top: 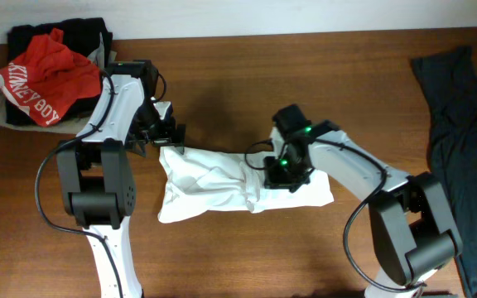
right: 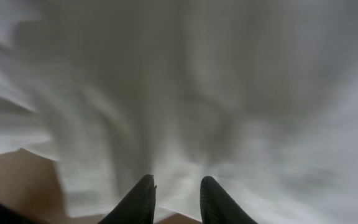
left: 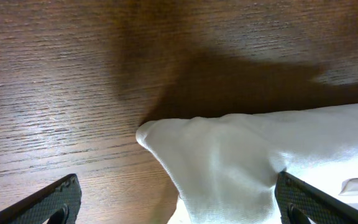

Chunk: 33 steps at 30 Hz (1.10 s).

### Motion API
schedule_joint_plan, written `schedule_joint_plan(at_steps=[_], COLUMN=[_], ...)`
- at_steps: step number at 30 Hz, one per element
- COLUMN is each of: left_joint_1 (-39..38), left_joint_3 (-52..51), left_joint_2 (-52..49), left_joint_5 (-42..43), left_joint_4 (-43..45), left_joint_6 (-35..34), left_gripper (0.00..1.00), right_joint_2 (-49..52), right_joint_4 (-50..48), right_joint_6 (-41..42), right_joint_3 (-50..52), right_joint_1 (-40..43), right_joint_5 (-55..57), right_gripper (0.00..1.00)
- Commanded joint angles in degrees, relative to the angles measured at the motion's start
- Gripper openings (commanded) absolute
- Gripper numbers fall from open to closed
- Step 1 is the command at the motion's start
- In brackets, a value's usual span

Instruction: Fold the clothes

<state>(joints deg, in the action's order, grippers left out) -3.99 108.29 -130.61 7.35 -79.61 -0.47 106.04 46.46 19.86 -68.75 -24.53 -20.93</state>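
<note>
1. Work surface. A wooden table carries three groups of clothing, well apart from one another.

2. Task item. A white garment lies crumpled near the middle of the table, stretched from left to right, with loose folds along its top edge.

3. Left gripper. It hangs low at the upper left corner of the white garment. In the left wrist view its fingers stand wide apart, and a rounded corner of the white cloth lies on the wood between them. The jaws are spread and hold nothing.

4. Right gripper. It sits down on the right half of the white garment. In the right wrist view the fingers stand close together with a narrow gap, and white fabric fills the frame (the picture is blurred). Whether cloth is pinched between them cannot be told.

5. Other items. A red shirt with white lettering lies on top of a pile of black clothes at the far left corner. A dark garment lies spread along the right edge.
</note>
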Motion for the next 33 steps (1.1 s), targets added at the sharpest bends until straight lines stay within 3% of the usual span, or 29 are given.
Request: schedule_joint_plan(at_steps=[1, 8, 11, 15, 16, 17, 18, 20, 24, 28, 30, 33], left_joint_1=[0.31, 0.31, 0.31, 0.31, 0.31, 0.31, 0.31, 0.76, 3.28, 7.52, 9.84, 12.87], left_joint_3=[0.83, 0.83, 0.83, 0.83, 0.83, 0.83, 0.83, 0.83, 0.83, 0.83, 0.83, 0.55], left_joint_2=[1.84, 1.84, 1.84, 1.84, 1.84, 1.84, 1.84, 1.84, 1.84, 1.84, 1.84, 1.84], left_joint_5=[0.81, 0.81, 0.81, 0.81, 0.79, 0.79, 0.76, 0.52, 0.37, 3.19, 9.46, 25.92], left_joint_4=[0.13, 0.13, 0.11, 0.09, 0.11, 0.13, 0.15, 0.2, 1.64, 3.78, 4.26, 2.43], left_joint_6=[0.02, 0.02, 0.04, 0.04, 0.04, 0.04, 0.04, 0.04, 0.04, 0.07, 1.99, 12.22], left_gripper=[0.99, 0.99, 0.99, 0.99, 0.99, 0.99, 0.99, 0.99, 0.99, 0.99, 0.99, 0.99], right_joint_2=[-0.31, 4.13, 5.62, 4.26, 3.56, 3.02, 2.54, 1.84, 1.77, 1.77, 1.77, 1.92], right_joint_4=[-2.67, -7.65, -11.1, -10.14, -8.79, -7.13, -5.03, 1.81, 17.35, 25.18, 25.77, 25.81], right_joint_6=[5.07, 8.11, 8.11, 8.0, 6.95, 5.75, 4.39, 1.14, -1.92, -2.05, -2.08, -2.05], right_joint_3=[0.28, 0.28, 0.22, -3.08, -4.96, -6.8, -8.98, -15.74, -29.57, -38.32, -39.78, -39.82], right_joint_1=[-3.5, -6.23, -6.58, -5.55, -4.85, -4.17, -3.37, -0.68, 6.05, 13.9, 17.75, 23.71], right_joint_5=[-0.24, 0.26, -0.85, -0.92, -0.94, -0.94, -0.92, -0.46, 4.42, 8.39, 9.9, 11.89], right_gripper=[0.27, 0.27, 0.19, 0.19, 0.29, 0.45, 0.71, 0.97, 0.99, 0.99, 0.99, 0.99])
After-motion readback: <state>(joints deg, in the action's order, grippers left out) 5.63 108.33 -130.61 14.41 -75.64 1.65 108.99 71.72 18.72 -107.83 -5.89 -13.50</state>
